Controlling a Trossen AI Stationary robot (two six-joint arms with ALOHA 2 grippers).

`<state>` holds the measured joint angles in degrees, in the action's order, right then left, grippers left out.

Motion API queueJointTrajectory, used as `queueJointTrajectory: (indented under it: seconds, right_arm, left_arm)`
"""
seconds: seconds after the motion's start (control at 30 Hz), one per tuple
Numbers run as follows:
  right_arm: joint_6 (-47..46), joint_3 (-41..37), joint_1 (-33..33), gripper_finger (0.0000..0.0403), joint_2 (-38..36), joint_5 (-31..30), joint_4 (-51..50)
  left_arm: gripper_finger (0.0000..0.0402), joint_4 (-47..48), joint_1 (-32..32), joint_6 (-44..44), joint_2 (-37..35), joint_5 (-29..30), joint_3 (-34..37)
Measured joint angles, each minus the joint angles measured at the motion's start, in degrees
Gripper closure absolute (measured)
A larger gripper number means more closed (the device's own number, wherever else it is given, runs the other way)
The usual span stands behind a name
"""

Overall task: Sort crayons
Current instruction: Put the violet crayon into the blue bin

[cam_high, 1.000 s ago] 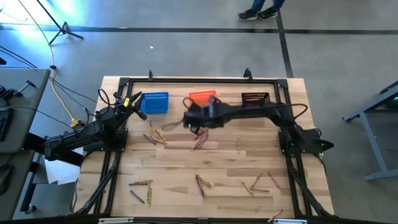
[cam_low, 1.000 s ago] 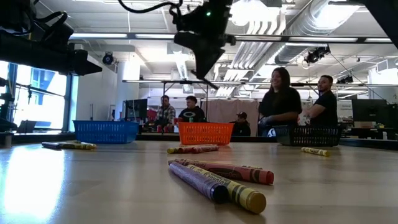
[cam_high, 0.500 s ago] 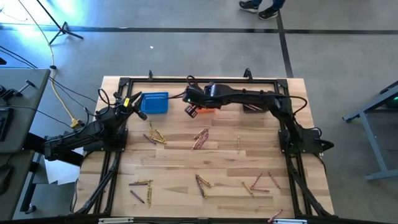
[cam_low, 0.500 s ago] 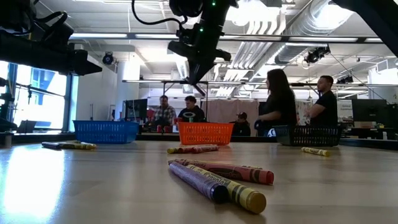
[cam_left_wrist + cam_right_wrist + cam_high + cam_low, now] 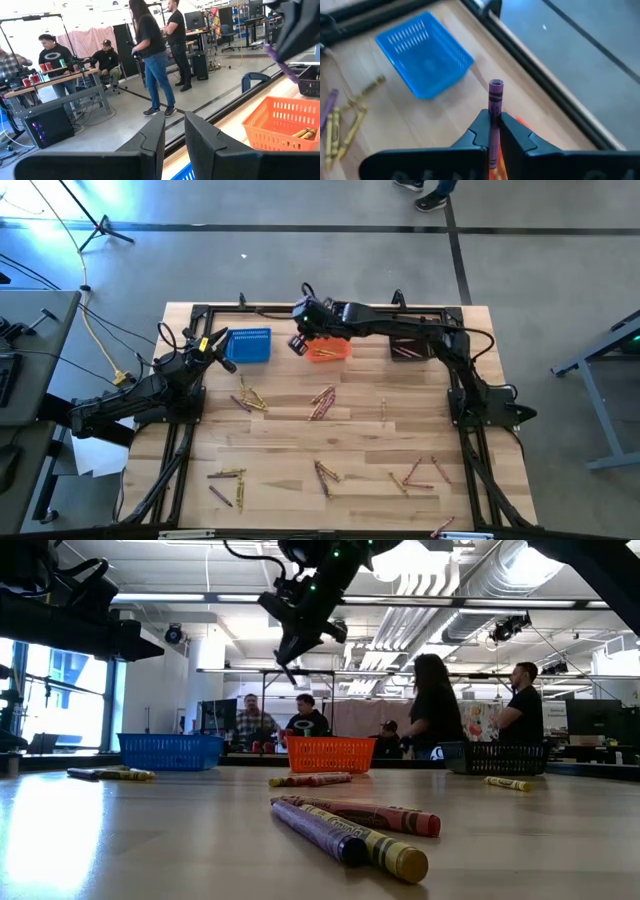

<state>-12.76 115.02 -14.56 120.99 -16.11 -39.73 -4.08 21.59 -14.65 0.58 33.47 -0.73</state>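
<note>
My right gripper [image 5: 297,342] hangs above the table between the orange basket [image 5: 328,350] and the blue basket [image 5: 249,345], shut on a purple crayon [image 5: 496,96]. The left wrist view also shows this crayon [image 5: 280,62]. Several yellow, pink and purple crayons lie flat on the wood in loose clusters [image 5: 250,398], [image 5: 322,402], [image 5: 325,474], [image 5: 415,474]. My left gripper [image 5: 215,345] waits at the table's left side beside the blue basket, level, with a narrow open gap and nothing in it [image 5: 174,127]. My right gripper pinches the purple crayon between its two fingers, around the middle of its paper wrapper [image 5: 493,116]. The crayon lies along the fingers, and its flat end [image 5: 496,85] sticks out past the fingertips. The fingers slant down toward the table's left, and the crayon is lifted clear.
A black basket [image 5: 410,345] stands right of the orange one along the far edge; the orange basket holds crayons [image 5: 302,133]. A black frame rail [image 5: 320,308] runs along the far edge. Three crayons [image 5: 350,830] lie near the low camera. People stand in the room beyond.
My right gripper, still shut on the purple crayon, has swung from over the middle of the table toward the far edge and slightly left, past the orange basket toward the blue one, rising a little and turning its wrist.
</note>
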Motion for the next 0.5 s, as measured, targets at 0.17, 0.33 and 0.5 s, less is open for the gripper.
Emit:
queueJointTrajectory:
  seconds: [0.17, 0.33, 0.5]
  right_arm:
    - [5.4, 0.0, -1.8, 0.0391, 0.3, 4.1, 6.8]
    - [6.8, 0.1, -3.2, 0.0391, 2.9, 10.3, 12.2]
    - [6.3, 0.1, -3.5, 0.0391, 5.9, 15.7, 20.9]
  left_arm:
    - [0.0342, 0.0, 0.0, 0.0, 0.0, 0.0, 0.0]
    - [0.0342, 0.0, 0.0, 0.0, 0.0, 0.0, 0.0]
    - [0.0342, 0.0, 0.0, 0.0, 0.0, 0.1, 0.0]
